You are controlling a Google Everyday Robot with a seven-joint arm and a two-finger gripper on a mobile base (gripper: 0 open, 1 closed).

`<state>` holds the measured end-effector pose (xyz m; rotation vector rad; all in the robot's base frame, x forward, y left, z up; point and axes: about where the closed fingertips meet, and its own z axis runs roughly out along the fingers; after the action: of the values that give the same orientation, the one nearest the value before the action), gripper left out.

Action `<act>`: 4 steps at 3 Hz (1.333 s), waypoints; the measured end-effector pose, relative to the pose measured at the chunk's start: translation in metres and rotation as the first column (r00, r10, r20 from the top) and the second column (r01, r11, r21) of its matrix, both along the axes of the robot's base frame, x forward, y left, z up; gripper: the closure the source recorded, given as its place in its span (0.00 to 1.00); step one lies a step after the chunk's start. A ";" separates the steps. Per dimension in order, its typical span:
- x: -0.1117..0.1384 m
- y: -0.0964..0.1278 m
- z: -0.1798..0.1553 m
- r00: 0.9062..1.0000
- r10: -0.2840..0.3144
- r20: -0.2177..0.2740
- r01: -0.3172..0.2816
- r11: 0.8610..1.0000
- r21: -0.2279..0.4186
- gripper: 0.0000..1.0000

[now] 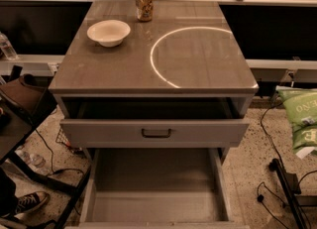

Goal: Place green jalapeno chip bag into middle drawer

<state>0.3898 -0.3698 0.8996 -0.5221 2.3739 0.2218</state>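
Note:
The green jalapeno chip bag [300, 120] hangs in the air at the right edge of the camera view. It is to the right of the cabinet, at about the height of the upper drawer, and partly cut off by the frame. My gripper is out of the picture, past the right edge where the bag is. The middle drawer [156, 186] is pulled far out at the bottom, its bare grey floor open to view. Above it, a drawer front with a dark loop handle [156, 133] stands slightly pulled out.
On the cabinet top [99, 69] stand a white bowl [109, 31] and a can [143, 3], next to a bright ring of light [163, 59]. Cables and a dark stand [282, 183] lie on the floor to the right. A chair and a shoe [27, 203] are at the left.

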 end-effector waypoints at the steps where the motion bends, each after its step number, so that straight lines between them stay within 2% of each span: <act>1: 0.000 0.000 0.000 1.000 0.000 0.000 0.000 1.000 0.000 1.00; 2: -0.002 0.006 -0.019 1.000 0.017 -0.021 -0.016 0.999 0.030 1.00; 3: -0.016 0.012 -0.083 0.995 0.024 -0.095 -0.019 0.998 0.058 1.00; 4: -0.046 0.020 -0.163 0.978 0.031 -0.206 -0.013 0.996 0.087 1.00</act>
<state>0.3436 -0.3502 0.7365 -0.5057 2.5475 0.4035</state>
